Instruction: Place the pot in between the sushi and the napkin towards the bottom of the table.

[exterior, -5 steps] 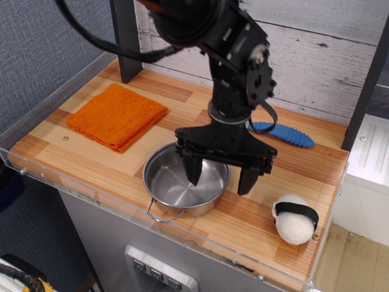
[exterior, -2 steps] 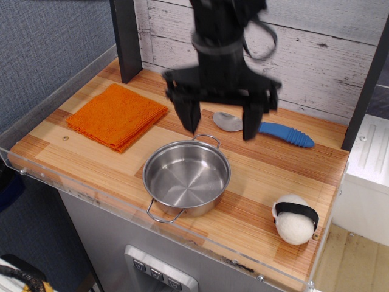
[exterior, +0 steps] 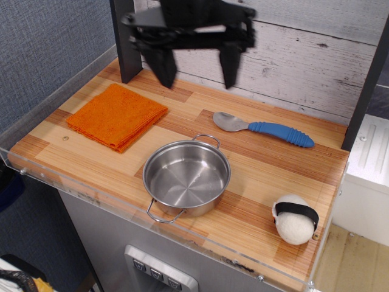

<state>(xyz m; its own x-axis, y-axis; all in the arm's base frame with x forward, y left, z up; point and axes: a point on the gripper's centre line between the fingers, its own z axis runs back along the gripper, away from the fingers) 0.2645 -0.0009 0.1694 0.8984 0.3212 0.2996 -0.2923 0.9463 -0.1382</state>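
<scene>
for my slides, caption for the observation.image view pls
Pot sits between napkin and sushi; open gripper raised above.

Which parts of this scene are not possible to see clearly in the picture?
- Gripper: the arm above it is cut off by the top edge of the only view.
- Pot: its underside and far outer wall are hidden by its own body.
- Sushi: its back side faces away.

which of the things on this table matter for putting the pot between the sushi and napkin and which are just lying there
Part of the job:
pot, sitting near the front edge
sushi, at the front right
napkin, at the back left
table
gripper, open and empty, raised above the back of the table

Just lying about:
blue-handled spoon, behind the pot
</scene>
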